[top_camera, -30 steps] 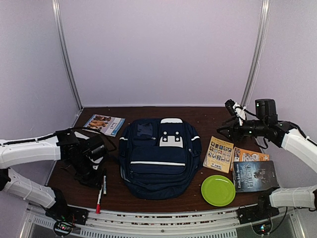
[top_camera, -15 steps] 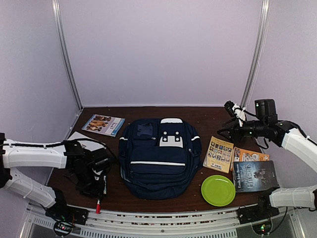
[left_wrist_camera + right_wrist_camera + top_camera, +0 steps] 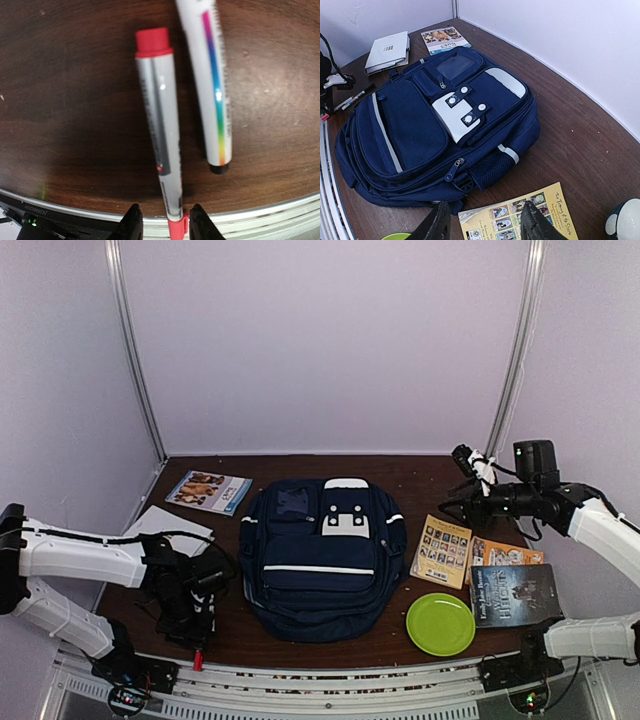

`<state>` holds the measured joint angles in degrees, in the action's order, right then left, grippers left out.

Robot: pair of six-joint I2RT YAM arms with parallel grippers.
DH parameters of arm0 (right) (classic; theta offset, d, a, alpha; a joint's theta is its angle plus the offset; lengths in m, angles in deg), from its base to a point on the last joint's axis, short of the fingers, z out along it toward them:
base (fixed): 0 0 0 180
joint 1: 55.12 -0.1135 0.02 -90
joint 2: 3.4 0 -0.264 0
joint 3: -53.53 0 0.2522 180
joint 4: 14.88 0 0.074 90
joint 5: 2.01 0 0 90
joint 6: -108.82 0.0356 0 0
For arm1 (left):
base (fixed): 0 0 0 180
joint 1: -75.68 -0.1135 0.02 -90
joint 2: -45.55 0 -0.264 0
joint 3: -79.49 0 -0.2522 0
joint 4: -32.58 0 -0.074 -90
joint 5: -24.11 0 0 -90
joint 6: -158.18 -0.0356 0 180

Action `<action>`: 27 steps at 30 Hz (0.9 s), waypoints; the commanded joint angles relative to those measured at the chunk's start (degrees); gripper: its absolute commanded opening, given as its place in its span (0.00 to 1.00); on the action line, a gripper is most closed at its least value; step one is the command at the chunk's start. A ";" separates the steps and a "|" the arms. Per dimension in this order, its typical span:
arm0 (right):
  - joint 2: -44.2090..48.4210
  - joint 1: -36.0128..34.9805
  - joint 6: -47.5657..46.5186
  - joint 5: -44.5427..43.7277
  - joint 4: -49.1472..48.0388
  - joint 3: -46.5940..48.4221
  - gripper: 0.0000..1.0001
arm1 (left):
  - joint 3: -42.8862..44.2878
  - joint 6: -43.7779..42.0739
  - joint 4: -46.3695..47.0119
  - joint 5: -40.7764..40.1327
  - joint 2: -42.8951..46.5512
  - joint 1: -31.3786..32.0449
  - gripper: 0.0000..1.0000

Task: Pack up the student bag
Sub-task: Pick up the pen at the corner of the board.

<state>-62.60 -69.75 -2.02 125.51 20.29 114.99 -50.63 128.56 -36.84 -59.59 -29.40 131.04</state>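
Table (image 3: 425,472): dark wood surface. The student bag (image 3: 320,562) lies flat at the table centre, front face up, white patch toward the far edge. Right gripper (image 3: 484,212): raised above the table to the right of the bag, jaws part open, nothing between them. Left gripper (image 3: 166,216): low at the near-left table edge, jaws part open, straddling one end of the red-capped marker (image 3: 159,125), with a gap on one side. The rainbow-striped marker (image 3: 214,85) lies just beside it
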 commanded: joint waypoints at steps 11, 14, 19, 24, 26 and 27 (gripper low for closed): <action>0.20 0.21 -1.11 0.54 1.27 1.59 0.48 | 0.14 1.74 0.82 -2.99 -2.20 0.29 0.23; 0.24 0.22 -1.21 0.54 1.44 1.60 0.48 | -0.90 1.65 2.52 -2.16 -2.65 0.28 0.20; 0.39 0.15 -1.31 0.42 1.53 1.52 0.48 | -2.83 2.54 5.36 -0.40 -2.85 0.29 0.14; 0.40 0.22 -1.27 0.11 1.38 1.42 0.48 | -3.85 4.72 4.40 -1.24 -0.33 0.28 0.07; 0.19 0.16 -1.09 0.29 1.28 1.33 0.48 | -3.85 5.81 3.07 -1.48 1.73 0.28 0.05; 0.14 0.21 -1.03 0.42 1.29 1.34 0.48 | -3.67 6.45 1.50 -1.76 3.56 0.33 0.04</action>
<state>-62.66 -69.75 -2.87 125.49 21.52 115.01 -52.60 131.92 -34.64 -60.57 -28.81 131.04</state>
